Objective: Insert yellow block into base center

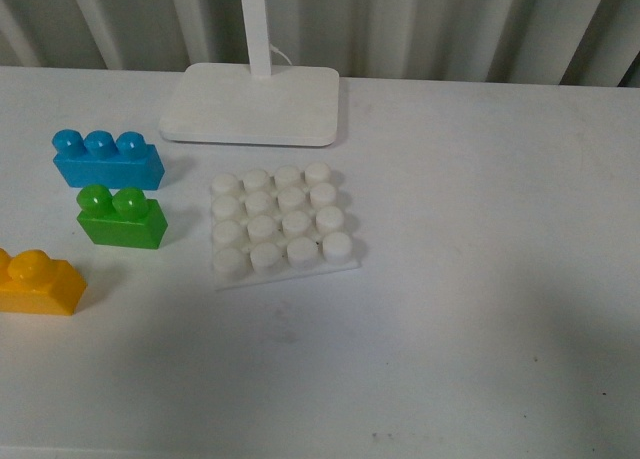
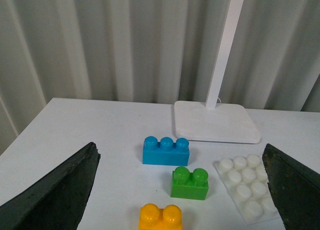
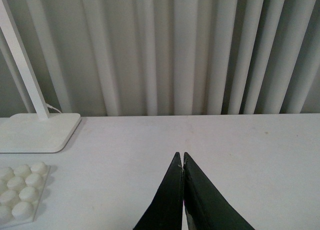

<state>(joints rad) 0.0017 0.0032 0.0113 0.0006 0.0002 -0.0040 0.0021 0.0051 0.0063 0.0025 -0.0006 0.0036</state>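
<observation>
One yellow block (image 1: 40,287) with two studs (image 1: 31,264), one green brick (image 1: 122,219) with two studs, one blue brick (image 1: 107,161) with three studs, one base (image 1: 283,219) with sixteen studs, one white slab (image 1: 250,104) with one pole (image 1: 258,24)

table (image 1: 480,359): plain white top, flat, with faint scuffs.
yellow block (image 2: 161,217): two studs, flat on the table, in the gap between the wide-spread jaws of the left gripper (image 2: 179,147), nearest brick to them.
green brick (image 2: 189,184): two studs, just beyond the yellow block, apart from it.
blue brick (image 2: 166,151): three studs, farthest brick ahead of those jaws.
base (image 1: 283,222): white square plate, four-by-four studs, beside the green brick, ahead and to the robot's left of the pressed-together jaws of the right gripper (image 3: 182,155).
white slab (image 1: 250,104): smooth, a pole rising from it, beyond the base, farthest from both sets of jaws.
</observation>
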